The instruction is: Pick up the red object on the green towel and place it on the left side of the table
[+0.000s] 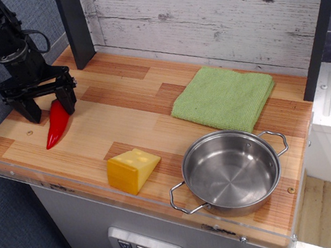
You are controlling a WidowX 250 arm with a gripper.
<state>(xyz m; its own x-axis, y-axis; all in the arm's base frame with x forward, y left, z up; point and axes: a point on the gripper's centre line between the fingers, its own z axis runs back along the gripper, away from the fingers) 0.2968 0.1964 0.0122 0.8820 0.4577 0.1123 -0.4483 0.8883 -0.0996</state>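
The red object, a glossy chili pepper (55,125), lies on the table (121,121) near its left end, with the tip pointing toward the front edge. My gripper (49,111) stands just above the pepper's stem end. Its two black fingers (27,111) are spread wider than the pepper, one on each side, so it is open and not gripping. The green towel (224,98) lies flat at the back right with nothing on it.
A yellow cheese wedge (133,169) sits near the front edge, in the middle. A steel pot (231,170) with two handles stands at the front right. A dark post (76,25) rises at the back left, and a grey plank wall runs behind the table.
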